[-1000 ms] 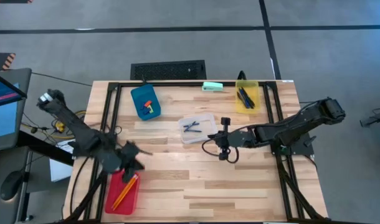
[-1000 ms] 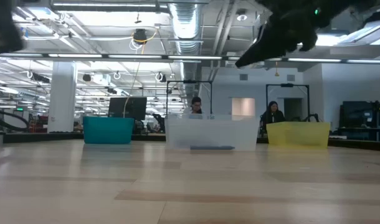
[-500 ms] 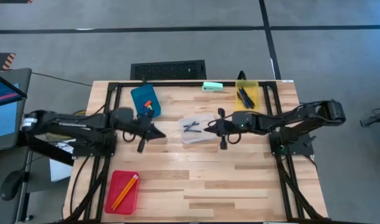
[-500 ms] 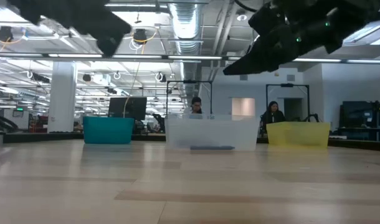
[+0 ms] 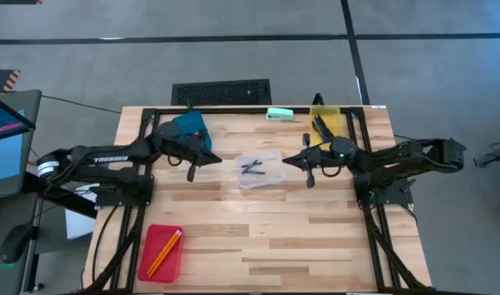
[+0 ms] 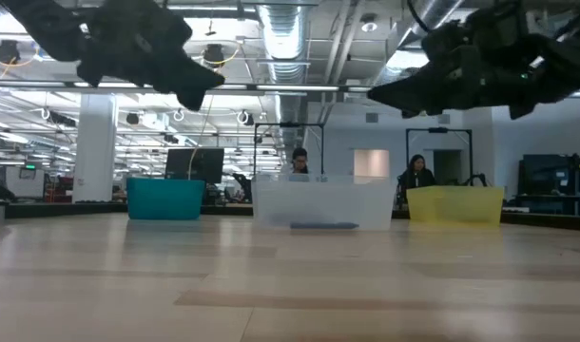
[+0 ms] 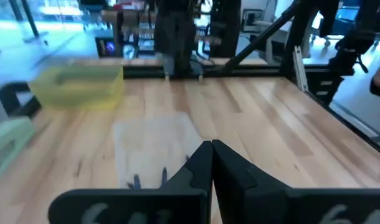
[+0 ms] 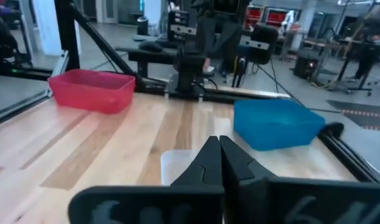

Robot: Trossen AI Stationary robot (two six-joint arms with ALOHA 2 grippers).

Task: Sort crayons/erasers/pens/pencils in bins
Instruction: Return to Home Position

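Note:
My left gripper [image 5: 218, 159] hovers shut between the blue bin [image 5: 184, 125] and the clear bin [image 5: 261, 169], pointing at the clear bin [image 7: 154, 144]. My right gripper [image 5: 284, 161] hovers shut off the clear bin's right side, pointing at it [image 8: 177, 163]. Both are well above the table, left gripper [image 6: 212, 82] and right gripper [image 6: 374, 95]. Dark-blue pens [image 5: 252, 167] lie in the clear bin, more pens [image 5: 322, 127] in the yellow bin [image 5: 325, 138]. Orange pencils [image 5: 165, 249] lie in the red bin [image 5: 156, 262]. The left arm hides most of the blue bin's contents.
A flat mint-green object [image 5: 279, 114] lies at the far edge between the blue and yellow bins. Black frame rails [image 5: 148, 139] run along the table's left and right sides. The near half of the table [image 5: 299, 246] holds only the red bin at its left corner.
My left gripper has swung from over the red bin toward the far edge, ending beside the blue bin and pointing at the clear bin. My right gripper has shifted only a little, beside the clear bin. No object has moved.

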